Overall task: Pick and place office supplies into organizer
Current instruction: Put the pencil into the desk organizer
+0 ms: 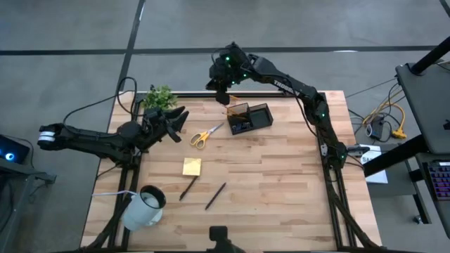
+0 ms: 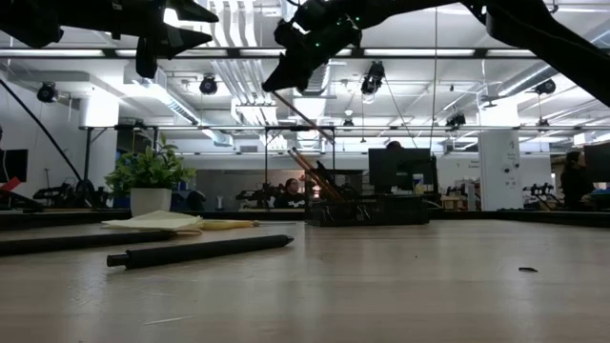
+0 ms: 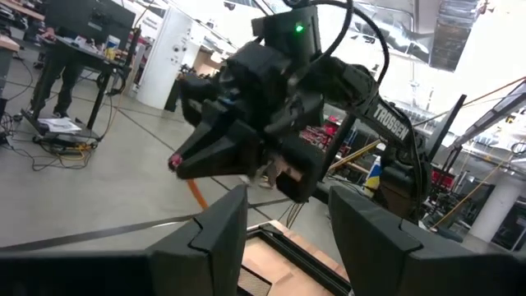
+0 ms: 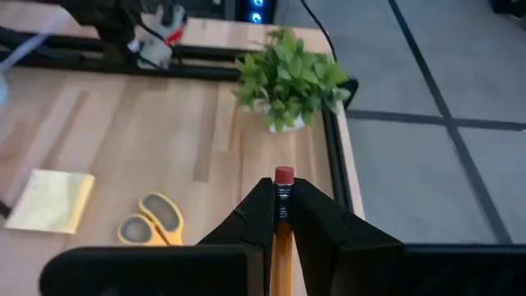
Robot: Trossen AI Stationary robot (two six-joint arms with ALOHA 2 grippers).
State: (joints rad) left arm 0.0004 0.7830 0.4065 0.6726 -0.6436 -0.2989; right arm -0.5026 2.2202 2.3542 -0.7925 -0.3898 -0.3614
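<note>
Orange pencil (image 4: 282, 238) clamped in right pincer (image 4: 283, 215) above organizer (image 1: 249, 117), left pincer (image 1: 176, 121) parted, empty

1. The left gripper (image 3: 283, 226) shows its two dark jaws standing apart at the picture's bottom, with nothing between them.
2. Beyond them hangs the other arm's bulky black gripper head (image 3: 263, 115), a green light lit on top.
3. A thin orange pencil (image 3: 196, 194) slants down from that head.
4. An edge of the pale wooden bench (image 3: 283, 256) shows between the jaws.
5. Behind lies a grey concrete floor (image 3: 107, 189).
</note>
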